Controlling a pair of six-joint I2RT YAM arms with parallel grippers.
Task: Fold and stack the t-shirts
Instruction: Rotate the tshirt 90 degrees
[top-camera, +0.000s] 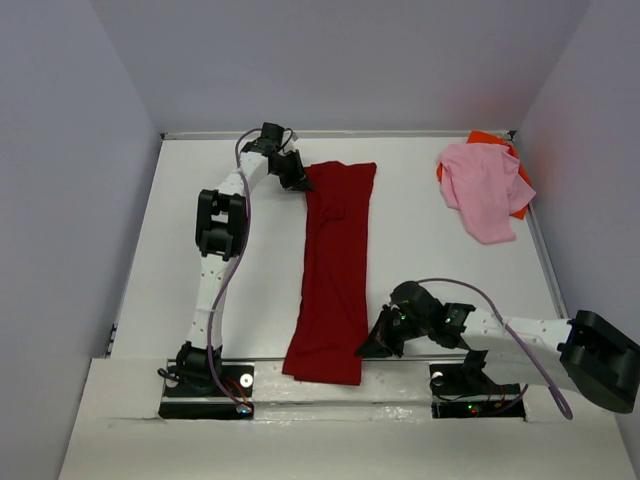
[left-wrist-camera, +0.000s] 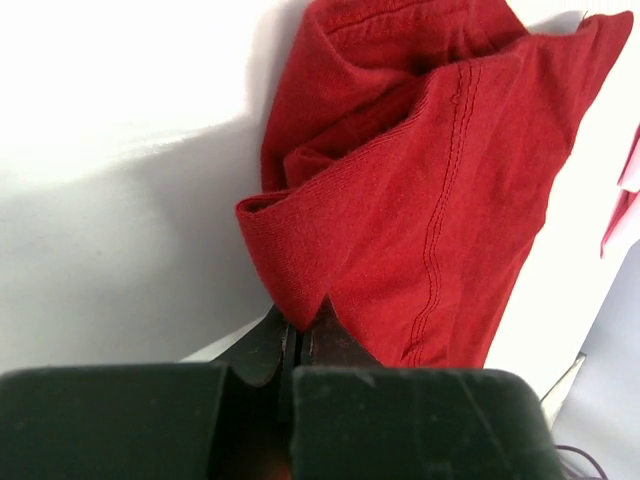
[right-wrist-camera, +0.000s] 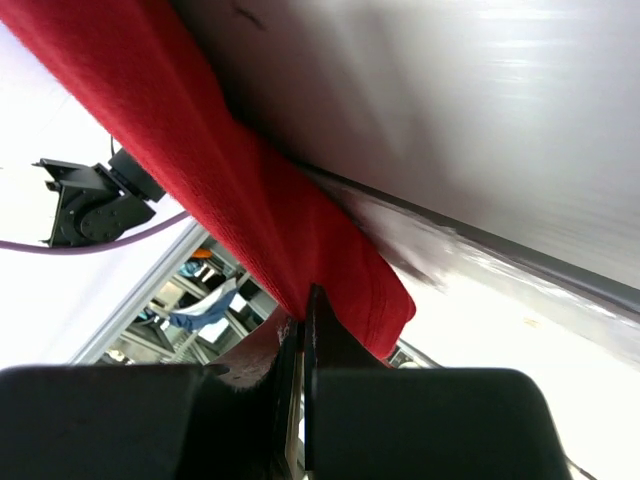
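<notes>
Your left gripper (left-wrist-camera: 297, 335) is pressed together on the dark red t-shirt (left-wrist-camera: 420, 200). In its wrist view the two black fingers (left-wrist-camera: 262, 350) meet, with a rolled edge of the cloth pinched between their tips. Beyond them the fabric bunches up, and a stitched hem runs across it. From above you find this gripper (top-camera: 298, 180) at the far left corner of the shirt, with its arm stretched out over the left part of the table (top-camera: 430, 260).

Your right gripper (right-wrist-camera: 303, 310) is closed on the same shirt. Its wrist view shows the fingers shut on a thick, doubled edge of red cloth. From there the cloth runs as a band up and to the left. In the overhead view this gripper (top-camera: 368, 348) sits at the near right corner of the shirt, close to the table's near edge.

Between your two grips the dark red t-shirt lies as a long, narrow strip, folded lengthwise. It reaches from the far side of the table to the near edge, and its near end hangs a little over that edge. It is slightly wider at the near end and has a few creases at the far end.

Well apart from it, in the far right corner of the table, the pink t-shirt (top-camera: 485, 190) lies crumpled. It rests on top of the orange t-shirt (top-camera: 488, 137), so you see only the orange edges peeking out behind it and on its right side.
</notes>
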